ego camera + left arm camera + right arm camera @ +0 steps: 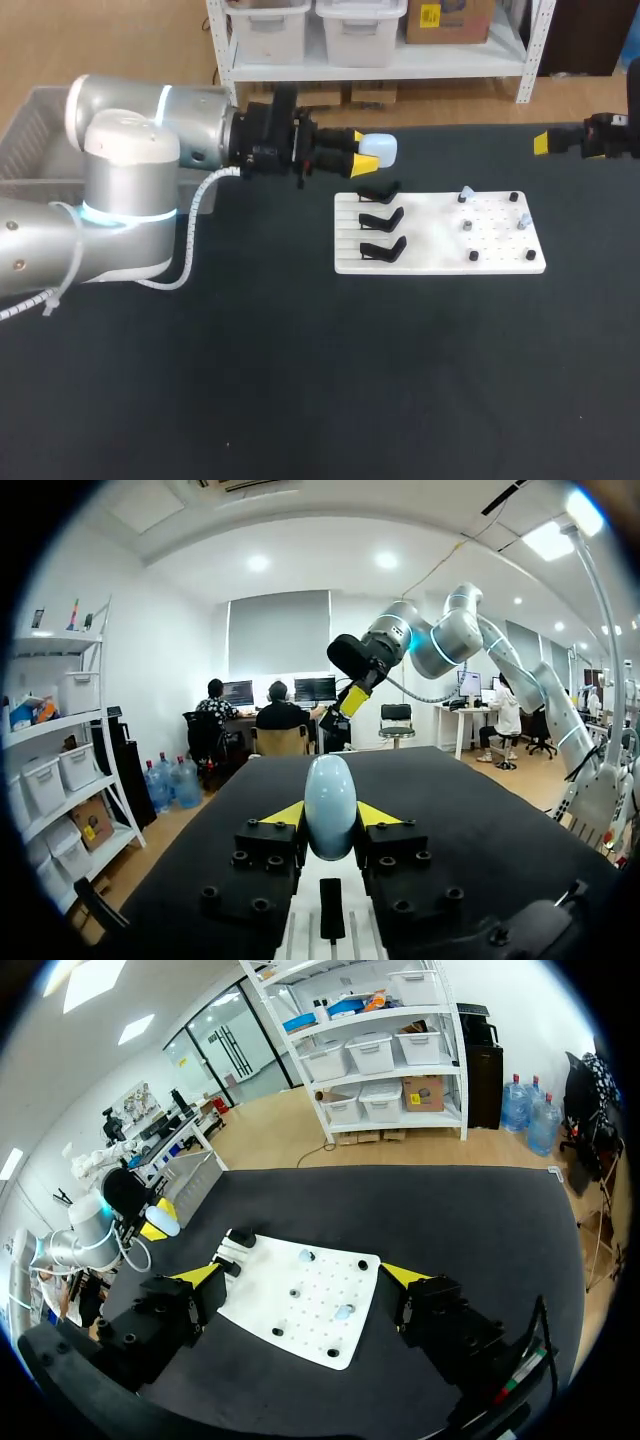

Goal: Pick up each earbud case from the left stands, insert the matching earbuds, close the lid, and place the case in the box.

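Observation:
My left gripper (pixel 365 150) is shut on a pale blue earbud case (pixel 380 148), held in the air just behind the white board (pixel 440 262). In the left wrist view the closed case (pixel 330 802) stands upright between the yellow tips. Three black stands (pixel 381 218) on the board's left side carry nothing. Small earbuds (pixel 466 193) sit on pegs on its right side. My right gripper (pixel 545 142) hovers open at the far right, away from the board; in the right wrist view it (pixel 302 1275) looks down on the board (pixel 330 1345) with nothing between its fingers.
A grey bin (pixel 30 120) sits off the table's back left, behind my left arm. Black pegs (pixel 473 256) stick up from the board. Dark tabletop lies bare in front of the board.

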Robot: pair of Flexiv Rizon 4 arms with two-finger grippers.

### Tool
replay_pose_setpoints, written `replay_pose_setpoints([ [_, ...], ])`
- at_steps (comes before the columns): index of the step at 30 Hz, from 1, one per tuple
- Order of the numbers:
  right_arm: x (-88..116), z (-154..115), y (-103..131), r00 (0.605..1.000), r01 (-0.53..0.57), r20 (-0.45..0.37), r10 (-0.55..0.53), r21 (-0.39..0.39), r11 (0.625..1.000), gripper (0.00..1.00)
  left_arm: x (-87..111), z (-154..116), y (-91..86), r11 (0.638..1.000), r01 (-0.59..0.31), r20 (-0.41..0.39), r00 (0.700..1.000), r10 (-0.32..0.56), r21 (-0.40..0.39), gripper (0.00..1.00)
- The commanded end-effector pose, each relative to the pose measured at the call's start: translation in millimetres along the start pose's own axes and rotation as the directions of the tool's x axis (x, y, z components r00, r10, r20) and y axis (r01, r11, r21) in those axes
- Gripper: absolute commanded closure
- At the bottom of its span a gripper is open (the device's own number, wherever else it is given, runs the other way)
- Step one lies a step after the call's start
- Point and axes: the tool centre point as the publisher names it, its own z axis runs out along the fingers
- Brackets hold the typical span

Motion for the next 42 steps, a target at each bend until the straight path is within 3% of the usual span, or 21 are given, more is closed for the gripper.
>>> replay_pose_setpoints([
  [1,0.1,-0.4,0.3,1.0,0.0,0.0,0.0,0.002,1.0,0.0,0.3,-0.2,-2.9,1.0,-0.002,0.002,1.0,0.002,-0.016,1.0],
  [8,0.1,-0.4,0.3,1.0,0.0,0.0,0.0,0.002,1.0,0.0,0.3,-0.2,-2.9,1.0,-0.002,0.002,1.0,0.002,-0.016,1.0],
  [28,23.7,16.0,115.8,0.992,0.105,-0.065,-0.111,-0.089,0.991,0.0,0.3,-0.2,-2.9,1.0,-0.002,0.002,1.0,0.002,-0.016,1.0],
  [42,35.1,23.9,141.5,0.988,0.12,-0.092,-0.128,-0.083,0.989,0.0,2.1,2.3,2.2,1.0,-0.006,0.015,1.0,0.006,0.031,1.0],
])
